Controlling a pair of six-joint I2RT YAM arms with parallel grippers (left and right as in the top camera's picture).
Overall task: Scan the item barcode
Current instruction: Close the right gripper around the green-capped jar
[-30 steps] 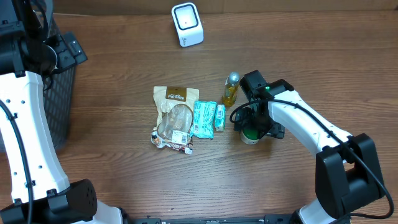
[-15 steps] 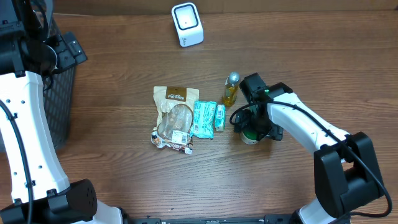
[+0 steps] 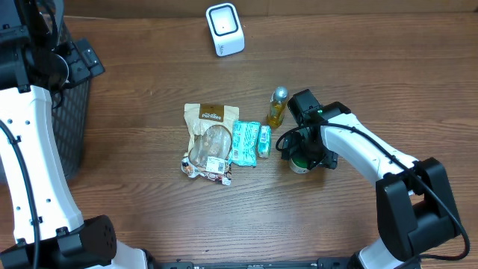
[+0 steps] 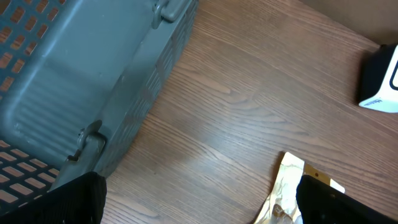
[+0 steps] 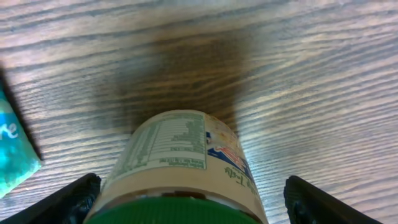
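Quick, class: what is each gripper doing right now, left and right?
Left gripper: open, holding nothing.
Right gripper: open, fingers either side of the green-lidded jar, not gripping it.

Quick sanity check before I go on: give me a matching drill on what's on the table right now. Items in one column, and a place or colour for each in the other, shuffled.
Items
1. scanner
2. jar
3. small bottle
4. basket

Descriptions
A. dark mesh, at the left edge of the table
B. white, at the far edge of the table
C. green lid, between the open fingers of the right gripper
D. yellow with a silver cap, next to the jar

Pairs: 1-B, 2-C, 3-D, 4-A
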